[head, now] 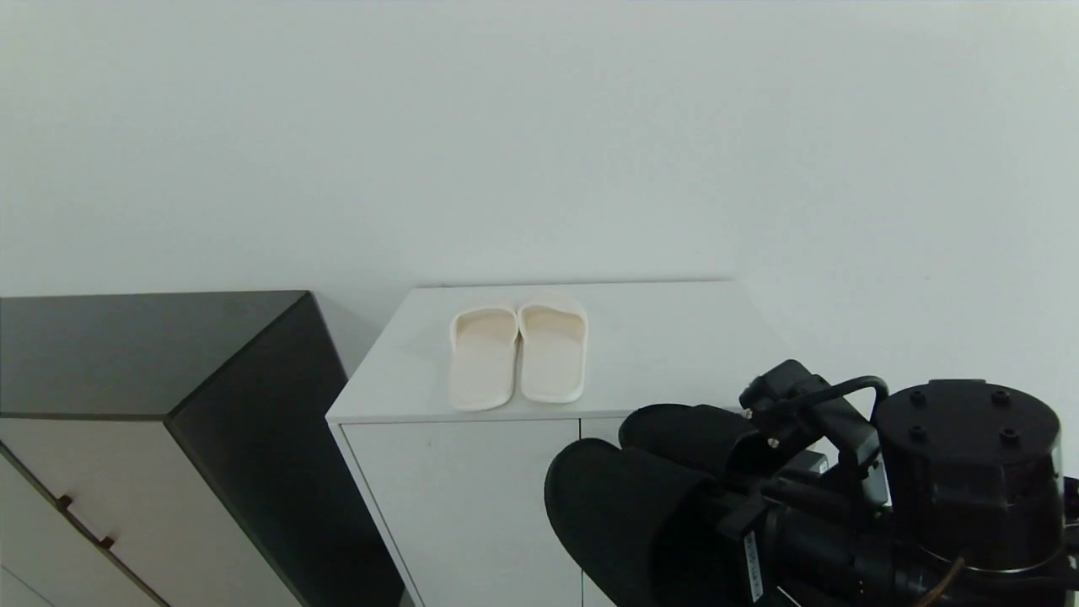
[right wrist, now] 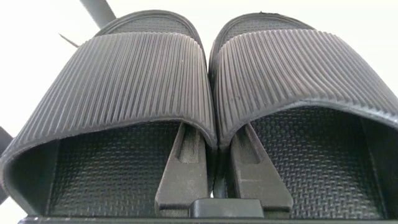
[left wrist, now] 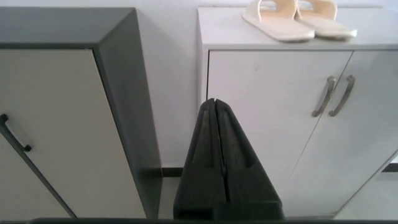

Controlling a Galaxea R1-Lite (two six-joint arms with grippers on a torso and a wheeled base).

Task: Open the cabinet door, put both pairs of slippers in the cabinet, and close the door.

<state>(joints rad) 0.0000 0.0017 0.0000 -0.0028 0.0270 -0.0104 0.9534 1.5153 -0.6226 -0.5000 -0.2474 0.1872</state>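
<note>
Where the head view gives the black slippers (head: 628,506) held before the white cabinet (head: 666,337), the right wrist view shows the right gripper (right wrist: 214,134) with fingers (right wrist: 182,174) clamped on their inner walls. The left gripper (left wrist: 216,106) is closed, empty, facing shut doors (left wrist: 267,112); cream slippers (head: 485,358) are laid on top.

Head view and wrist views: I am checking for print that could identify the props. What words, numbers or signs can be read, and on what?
No text can be read anywhere.
white label on the right arm: dark print, too small to read.
cream slippers, black slippers, white cabinet, dark cabinet: no print seen.
</note>
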